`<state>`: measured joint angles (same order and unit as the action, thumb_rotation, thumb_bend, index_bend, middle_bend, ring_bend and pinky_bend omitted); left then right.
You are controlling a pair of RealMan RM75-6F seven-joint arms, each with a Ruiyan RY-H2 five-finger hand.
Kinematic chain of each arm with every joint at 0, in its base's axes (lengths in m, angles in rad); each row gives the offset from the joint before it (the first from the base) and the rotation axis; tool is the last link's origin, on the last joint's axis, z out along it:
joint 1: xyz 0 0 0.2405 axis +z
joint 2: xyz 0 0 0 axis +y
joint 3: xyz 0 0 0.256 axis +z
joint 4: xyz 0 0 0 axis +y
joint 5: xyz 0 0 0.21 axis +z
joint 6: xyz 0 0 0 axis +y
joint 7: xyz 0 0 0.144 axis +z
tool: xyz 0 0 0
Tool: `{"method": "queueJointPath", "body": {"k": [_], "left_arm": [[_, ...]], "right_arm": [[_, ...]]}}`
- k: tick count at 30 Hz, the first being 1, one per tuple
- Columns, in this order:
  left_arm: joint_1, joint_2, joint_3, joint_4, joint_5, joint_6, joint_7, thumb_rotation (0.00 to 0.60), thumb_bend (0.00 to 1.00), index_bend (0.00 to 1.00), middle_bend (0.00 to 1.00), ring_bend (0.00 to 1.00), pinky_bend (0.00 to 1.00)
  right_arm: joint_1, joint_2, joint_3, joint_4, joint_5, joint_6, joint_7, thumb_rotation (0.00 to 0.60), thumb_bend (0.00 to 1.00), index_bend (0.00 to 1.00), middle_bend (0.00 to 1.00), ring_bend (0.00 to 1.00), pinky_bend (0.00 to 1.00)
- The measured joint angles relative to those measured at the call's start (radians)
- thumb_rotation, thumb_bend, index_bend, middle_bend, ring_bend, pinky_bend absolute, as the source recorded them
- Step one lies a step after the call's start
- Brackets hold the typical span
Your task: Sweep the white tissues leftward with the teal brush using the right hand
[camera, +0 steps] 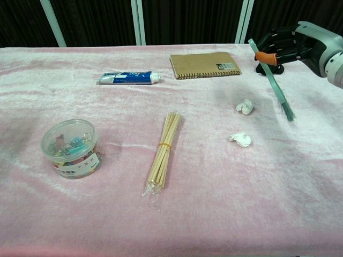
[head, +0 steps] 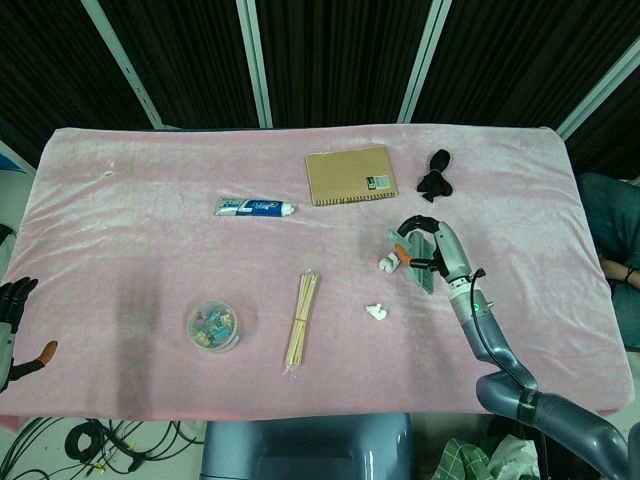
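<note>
My right hand point(head: 437, 248) point(camera: 286, 46) grips the handle of the teal brush point(head: 421, 268) point(camera: 277, 81). The brush slants down and to the right, its bristles point(camera: 288, 111) close to the pink cloth. Two crumpled white tissues lie to the brush's left: the farther tissue point(head: 386, 263) point(camera: 245, 106) is just beside the brush head, and the nearer tissue point(head: 377, 312) point(camera: 240, 139) lies apart from it. My left hand point(head: 14, 318) is held above the table's left edge, fingers apart and holding nothing.
A brown notebook point(head: 349, 175) point(camera: 204, 64), a toothpaste tube point(head: 255, 207) point(camera: 129, 77) and a black object point(head: 435, 174) lie at the back. A bundle of wooden sticks point(head: 301, 320) point(camera: 164, 150) and a clear jar of clips point(head: 213, 326) point(camera: 71, 148) sit at the front left.
</note>
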<state>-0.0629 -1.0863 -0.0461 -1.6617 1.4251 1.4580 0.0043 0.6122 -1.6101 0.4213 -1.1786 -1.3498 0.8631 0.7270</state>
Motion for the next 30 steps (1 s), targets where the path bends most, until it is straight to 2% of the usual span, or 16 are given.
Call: {"method": "queueJointPath", "body": {"k": [7, 13, 20, 30], "left_arm": [[-0.001, 0.001, -0.001, 0.000, -0.001, -0.003, 0.000, 0.600, 0.28, 0.06, 0.05, 0.00, 0.00], [-0.003, 0.001, 0.000, 0.000, -0.002, -0.007, 0.001, 0.600, 0.28, 0.06, 0.05, 0.00, 0.00], [-0.001, 0.002, 0.000, 0.000, -0.001, -0.004, -0.004, 0.600, 0.28, 0.06, 0.05, 0.00, 0.00], [-0.004, 0.005, 0.001, 0.001, -0.001, -0.012, -0.012, 0.600, 0.28, 0.06, 0.05, 0.00, 0.00]], "right_arm": [[0.062, -0.062, -0.014, 0.099, -0.013, 0.005, 0.044, 0.600, 0.43, 0.79, 0.63, 0.35, 0.16], [0.078, -0.090, -0.031, 0.107, -0.005, 0.012, 0.049, 0.600, 0.43, 0.79, 0.63, 0.35, 0.16], [0.097, -0.127, -0.064, 0.080, 0.008, 0.014, -0.011, 0.600, 0.43, 0.79, 0.64, 0.35, 0.16], [0.121, -0.154, -0.043, -0.024, 0.018, 0.064, 0.007, 0.600, 0.43, 0.79, 0.64, 0.36, 0.16]]}}
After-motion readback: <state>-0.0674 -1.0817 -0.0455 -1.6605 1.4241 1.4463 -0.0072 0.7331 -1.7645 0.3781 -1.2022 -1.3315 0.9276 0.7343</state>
